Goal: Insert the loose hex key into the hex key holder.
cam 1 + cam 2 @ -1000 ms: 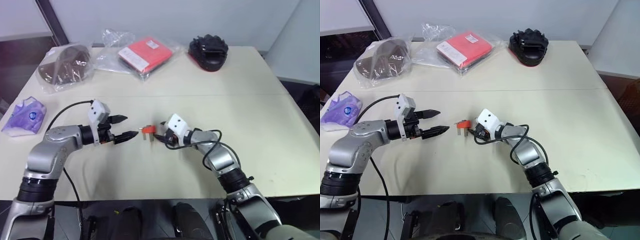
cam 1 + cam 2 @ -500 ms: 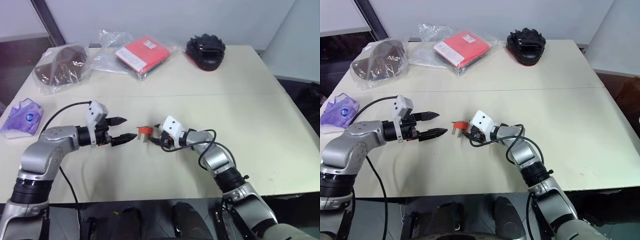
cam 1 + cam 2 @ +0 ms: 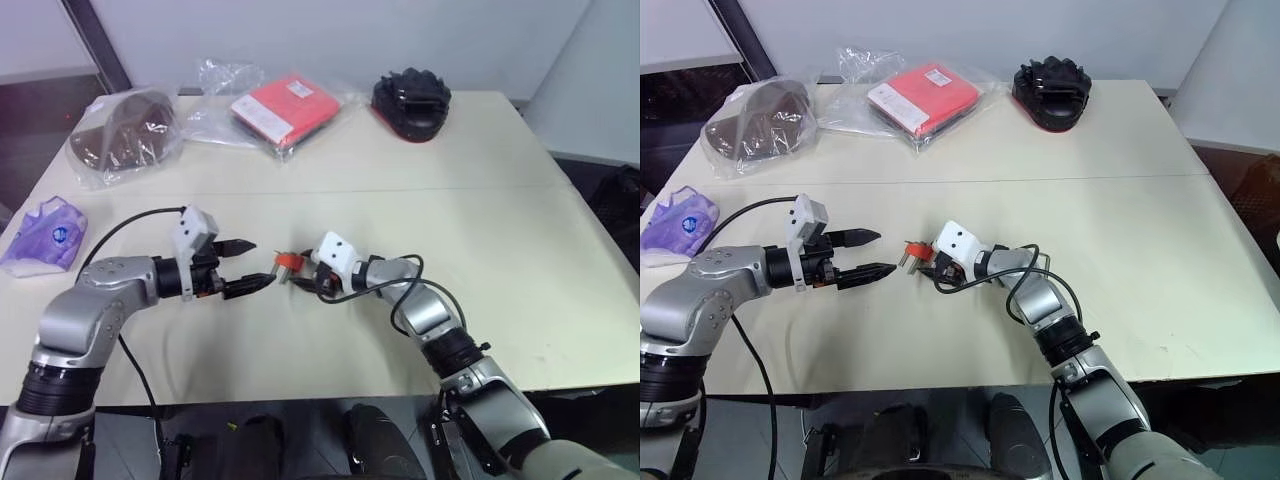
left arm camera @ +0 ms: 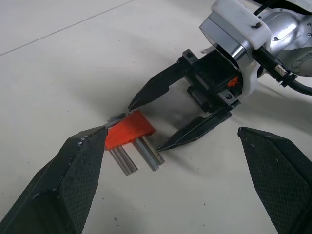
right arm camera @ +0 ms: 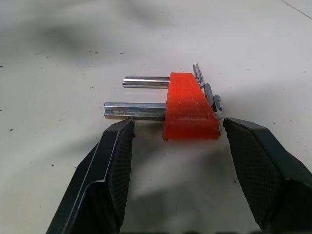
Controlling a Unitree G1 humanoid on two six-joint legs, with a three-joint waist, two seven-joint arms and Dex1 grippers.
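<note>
Holder (image 5: 189,107) flat on table (image 3: 520,230), between right tool (image 4: 161,124) fingers, parted, ungripped. Left tool (image 3: 252,266) wide open, empty, just beside.

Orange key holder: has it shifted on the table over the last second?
Yes. The orange holder has turned and shifted slightly relative to the table seam and the red packet; the whole picture also shifted slightly.

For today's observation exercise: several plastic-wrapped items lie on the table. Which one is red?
The flat red packet in clear plastic, at the table's far edge. The dark brown bagged item lies to its left, and the purple one sits at the left edge.
</note>
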